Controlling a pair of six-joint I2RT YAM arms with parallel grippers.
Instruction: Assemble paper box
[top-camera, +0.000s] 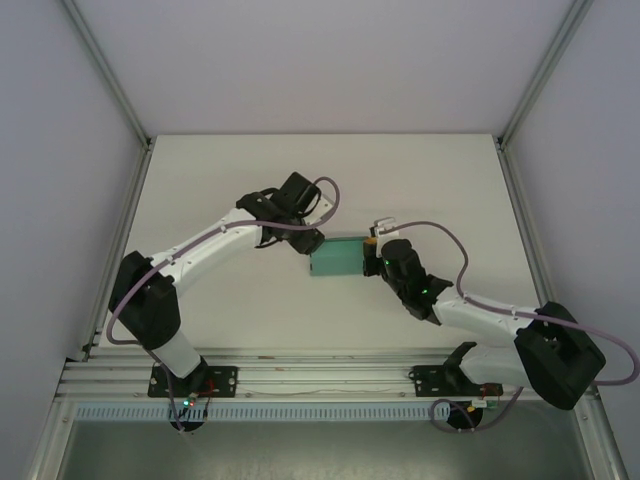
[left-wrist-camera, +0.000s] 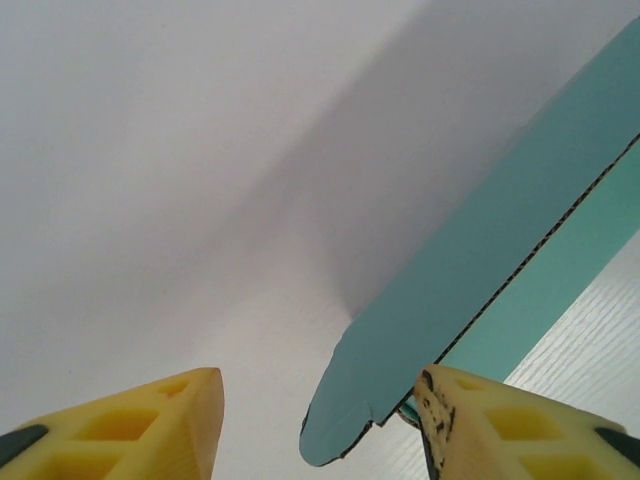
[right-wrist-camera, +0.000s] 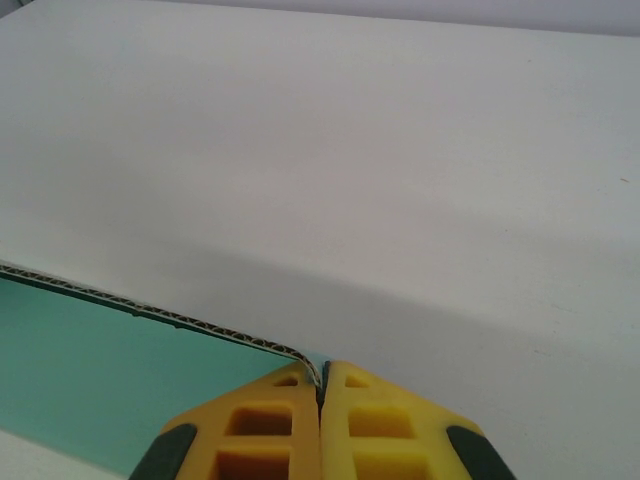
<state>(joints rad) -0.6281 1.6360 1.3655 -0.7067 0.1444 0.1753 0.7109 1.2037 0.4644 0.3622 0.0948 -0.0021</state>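
Paper box (top-camera: 335, 259) sits on the desk (top-camera: 250, 180). Right end effector (right-wrist-camera: 321, 385) is closed, pinching the box's right corner. Left end effector (left-wrist-camera: 320, 378) stands open astride the box's left flap. Recommend closing squarely on that flap before folding, with the right pinch held firm.

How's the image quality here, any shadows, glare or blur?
Top external: even soft light, sharp, no glare. Left wrist: the paper box throws a broad grey shadow behind it; yellow fingers slightly soft. Right wrist: faint shadow band beyond the box edge.
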